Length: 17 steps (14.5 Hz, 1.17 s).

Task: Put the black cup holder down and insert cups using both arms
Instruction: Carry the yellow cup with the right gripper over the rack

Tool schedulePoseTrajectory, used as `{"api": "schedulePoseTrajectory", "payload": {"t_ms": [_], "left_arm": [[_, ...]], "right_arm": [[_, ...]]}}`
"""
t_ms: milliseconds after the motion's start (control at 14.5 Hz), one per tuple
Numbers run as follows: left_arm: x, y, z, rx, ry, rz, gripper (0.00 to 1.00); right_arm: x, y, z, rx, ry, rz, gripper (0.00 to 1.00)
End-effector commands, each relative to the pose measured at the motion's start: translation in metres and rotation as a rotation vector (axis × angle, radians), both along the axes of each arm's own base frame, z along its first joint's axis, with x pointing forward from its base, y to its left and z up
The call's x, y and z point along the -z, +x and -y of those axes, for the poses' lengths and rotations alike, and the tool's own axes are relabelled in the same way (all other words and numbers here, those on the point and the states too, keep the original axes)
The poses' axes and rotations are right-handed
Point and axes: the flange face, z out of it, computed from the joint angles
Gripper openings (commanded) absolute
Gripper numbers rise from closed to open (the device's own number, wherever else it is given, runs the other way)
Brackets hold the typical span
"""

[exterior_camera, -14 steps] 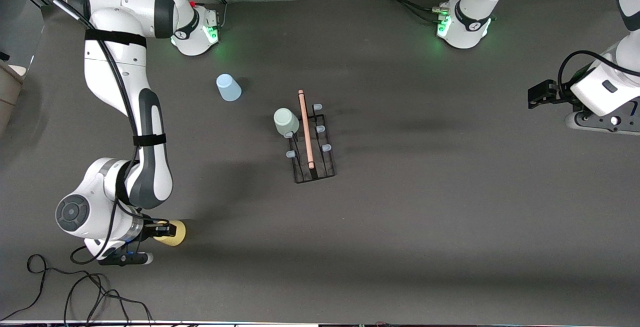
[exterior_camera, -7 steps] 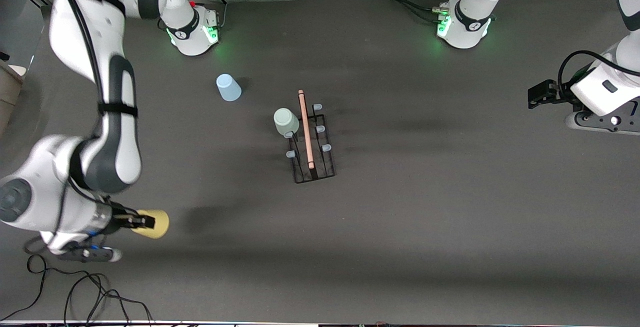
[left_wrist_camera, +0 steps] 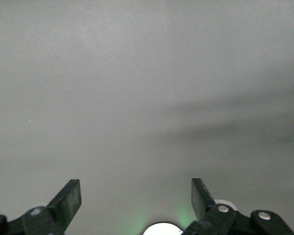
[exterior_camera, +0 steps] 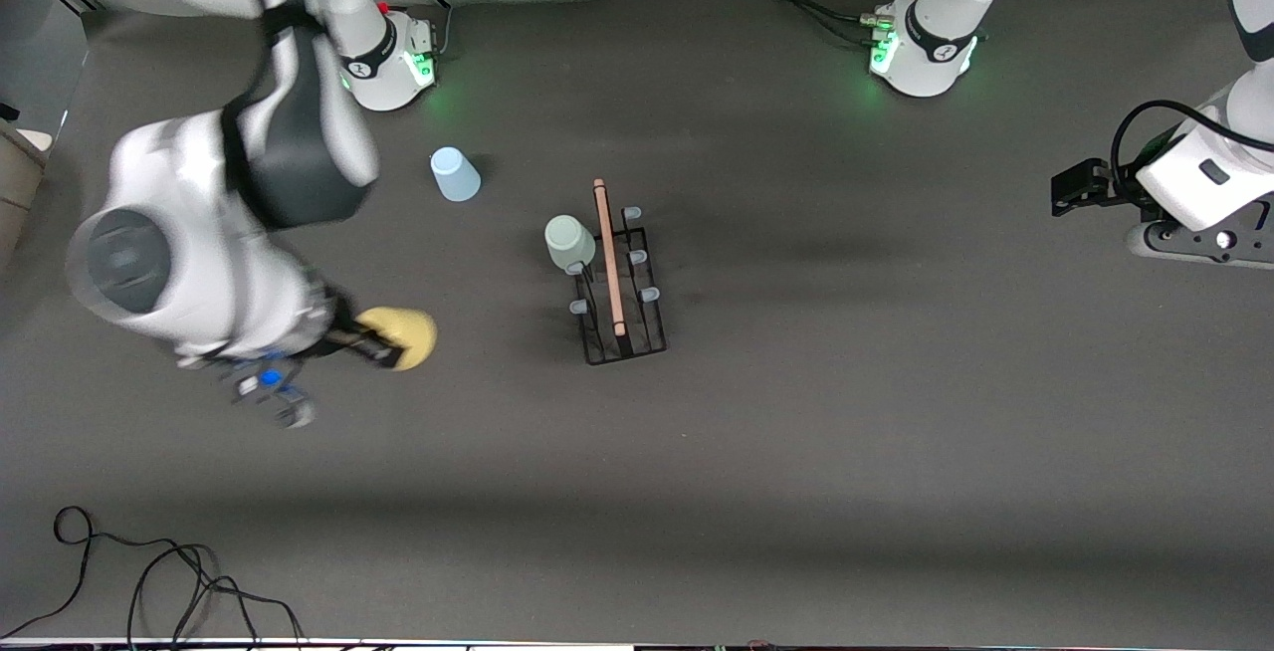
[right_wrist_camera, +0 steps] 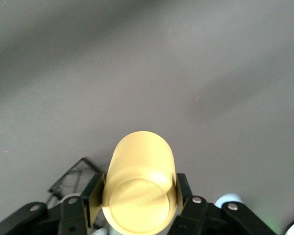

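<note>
Right gripper [exterior_camera: 373,347]: up over the table, clamped on yellow cup [exterior_camera: 403,335].
Left gripper [left_wrist_camera: 136,196]: waiting, fingers apart.

white jointed arms [exterior_camera: 199,263] — dark grey bands, black cables, green-lit bases [exterior_camera: 921,59].

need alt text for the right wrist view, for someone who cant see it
The right pincer is shut on a yellow cup, gripping it on both sides, seen from just above against the dark grey table. A corner of the black rack and a bit of a pale blue cup show below the pincer.
</note>
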Motion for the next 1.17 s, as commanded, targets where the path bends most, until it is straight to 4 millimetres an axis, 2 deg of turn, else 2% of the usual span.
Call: {"api": "schedulePoseTrajectory", "payload": {"t_ms": [0,276,345,483,621,759,966,1103], "left_arm": [[-0.004,0.001,-0.002,0.008,0.007,-0.005,1.00],[-0.004,0.001,-0.002,0.008,0.007,-0.005,1.00],[-0.004,0.001,-0.002,0.008,0.007,-0.005,1.00],[-0.004,0.001,-0.002,0.007,0.007,-0.005,1.00],[-0.004,0.001,-0.002,0.008,0.007,-0.005,1.00],[-0.004,0.001,-0.002,0.007,0.007,-0.007,1.00],[-0.004,0.001,-0.002,0.007,0.007,-0.008,1.00],[-0.004,0.001,-0.001,0.007,0.005,-0.006,1.00]], "right_arm": [[0.000,-0.030,-0.063,0.148,0.011,-0.012,0.00],[0.011,-0.060,-0.138,0.239,0.034,0.021,0.00],[0.020,-0.062,-0.148,0.243,0.033,0.035,0.00],[0.036,-0.057,-0.152,0.255,0.037,0.049,0.00],[0.060,-0.060,-0.167,0.252,0.030,0.070,0.00],[0.078,-0.057,-0.170,0.258,0.026,0.087,0.00],[0.087,-0.058,-0.167,0.250,0.015,0.078,0.00],[0.082,-0.055,-0.159,0.252,0.017,0.073,0.00]]}}
